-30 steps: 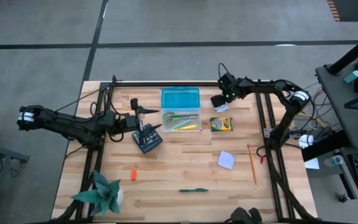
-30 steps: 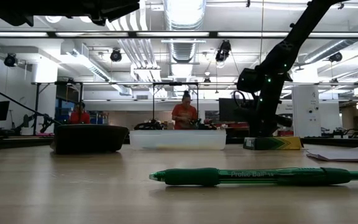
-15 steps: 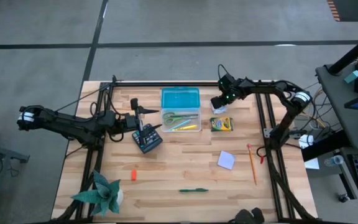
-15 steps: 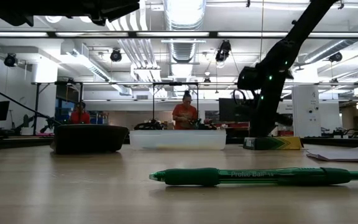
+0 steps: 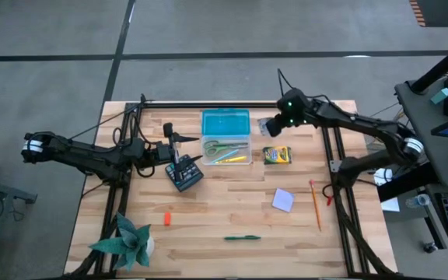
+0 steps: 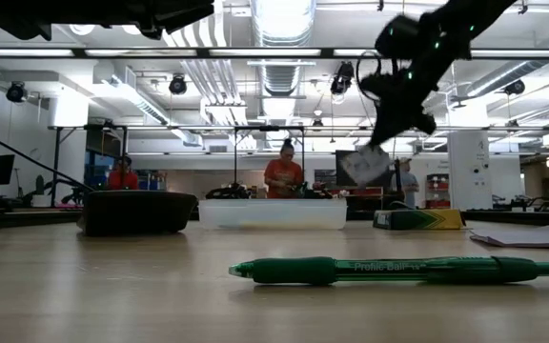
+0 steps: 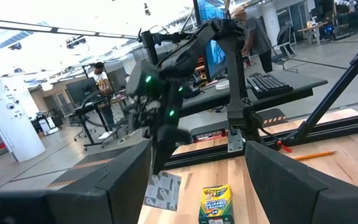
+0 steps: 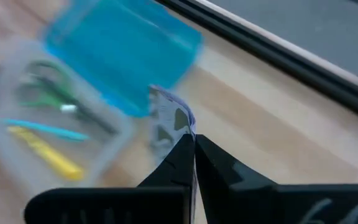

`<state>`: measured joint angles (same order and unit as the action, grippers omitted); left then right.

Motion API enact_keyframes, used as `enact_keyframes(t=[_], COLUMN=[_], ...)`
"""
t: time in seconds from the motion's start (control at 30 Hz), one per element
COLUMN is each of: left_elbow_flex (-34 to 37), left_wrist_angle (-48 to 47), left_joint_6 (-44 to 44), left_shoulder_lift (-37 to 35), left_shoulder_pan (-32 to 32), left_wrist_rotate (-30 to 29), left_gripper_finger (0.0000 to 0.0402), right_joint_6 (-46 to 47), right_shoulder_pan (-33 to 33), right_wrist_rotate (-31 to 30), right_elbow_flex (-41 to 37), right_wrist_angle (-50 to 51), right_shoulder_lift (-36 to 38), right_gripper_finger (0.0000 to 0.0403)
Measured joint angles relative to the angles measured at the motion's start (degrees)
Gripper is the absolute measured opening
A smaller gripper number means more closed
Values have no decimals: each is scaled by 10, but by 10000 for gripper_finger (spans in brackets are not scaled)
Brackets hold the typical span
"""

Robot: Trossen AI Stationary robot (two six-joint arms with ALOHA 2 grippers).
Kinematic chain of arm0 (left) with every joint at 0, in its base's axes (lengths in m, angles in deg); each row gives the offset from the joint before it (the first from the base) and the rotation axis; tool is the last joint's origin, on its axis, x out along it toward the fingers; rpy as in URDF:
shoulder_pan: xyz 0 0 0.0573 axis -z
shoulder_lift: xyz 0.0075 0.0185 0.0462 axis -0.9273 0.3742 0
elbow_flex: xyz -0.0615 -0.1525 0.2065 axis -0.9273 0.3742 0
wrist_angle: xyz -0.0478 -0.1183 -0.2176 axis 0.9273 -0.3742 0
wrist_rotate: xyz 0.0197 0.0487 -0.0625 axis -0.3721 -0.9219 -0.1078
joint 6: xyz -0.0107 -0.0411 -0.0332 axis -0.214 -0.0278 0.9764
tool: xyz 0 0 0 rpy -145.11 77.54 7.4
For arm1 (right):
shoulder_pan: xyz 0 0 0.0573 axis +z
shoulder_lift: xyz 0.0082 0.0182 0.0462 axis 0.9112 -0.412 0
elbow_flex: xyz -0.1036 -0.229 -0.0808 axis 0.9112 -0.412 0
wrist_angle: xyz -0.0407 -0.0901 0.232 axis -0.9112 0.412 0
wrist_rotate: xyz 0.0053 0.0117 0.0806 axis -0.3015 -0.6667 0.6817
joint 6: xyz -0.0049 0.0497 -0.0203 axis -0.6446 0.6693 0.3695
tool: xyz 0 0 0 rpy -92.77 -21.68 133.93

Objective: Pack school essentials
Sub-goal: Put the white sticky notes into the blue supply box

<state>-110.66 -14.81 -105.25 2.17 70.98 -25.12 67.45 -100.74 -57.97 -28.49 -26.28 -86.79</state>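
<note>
My right gripper [image 5: 273, 124] hangs above the table's far side, just right of the blue lid [image 5: 225, 123] of a clear case. It is shut on a small flat grey-white patterned piece [image 6: 365, 164]. The case's tray [image 5: 225, 159] holds green-handled scissors, a teal pen and yellow pencils. On the wood lie a crayon pack [image 5: 277, 155], a lavender note pad [image 5: 283, 200], an orange pencil [image 5: 315, 204], a green pen [image 6: 398, 270] and an orange eraser [image 5: 166, 218]. My left gripper [image 7: 194, 183] stands open left of the case, touching nothing. My right gripper pinches the flat piece by its upper edge [image 8: 182, 127] between its two fingertips [image 8: 213, 155]. The fingers slant down from above. The piece hangs below them, tilted and lifted clear of the table [image 7: 162, 190].
A dark flat device [image 5: 183, 175] lies just below my left gripper. A green spiky-leaved plant [image 5: 128, 241] stands at the near left corner. Black frame rails run along the left, right and far edges. People work at benches beyond the table.
My right gripper has risen from table height beside the crayon pack, and its arm has stretched out flatter. The flat patterned piece has come up with it and now hangs clear of the table.
</note>
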Motion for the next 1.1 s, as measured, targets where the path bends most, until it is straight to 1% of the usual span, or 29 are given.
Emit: enact_keyframes(t=[0.13, 0.23, 0.43, 0.53, 0.7, 0.8, 1.0, 1.1], left_elbow_flex=[0, 0, 0, 0, 0, 0, 0, 0], left_wrist_angle=[0, 0, 0, 0, 0, 0, 0, 0], left_joint_6=[0, 0, 0, 0, 2, 2, 2, 2], left_shoulder_lift=[0, 0, 0, 0, 0, 0, 0, 0], left_shoulder_pan=[0, 0, 0, 0, 0, 0, 0, 0], left_wrist_rotate=[0, 0, 0, 0, 0, 0, 0, 0], left_gripper_finger=[244, 244, 244, 244, 244, 244, 244, 244], right_joint_6=[70, 100, 140, 161, 190, 200, 201, 201], right_shoulder_pan=[55, 95, 148, 161, 171, 172, 172, 172], right_wrist_rotate=[-1, -2, -10, -24, -38, -39, -47, -54], right_elbow_flex=[1, 0, 0, 0, 0, 0, 0, 0], right_wrist_angle=[-34, -94, -238, -278, -282, -283, -284, -282], right_shoulder_lift=[14, -1, -82, -133, -208, -234, -248, -246], right_gripper_finger=[8, 8, 8, 8, 8, 8, 10, 19])
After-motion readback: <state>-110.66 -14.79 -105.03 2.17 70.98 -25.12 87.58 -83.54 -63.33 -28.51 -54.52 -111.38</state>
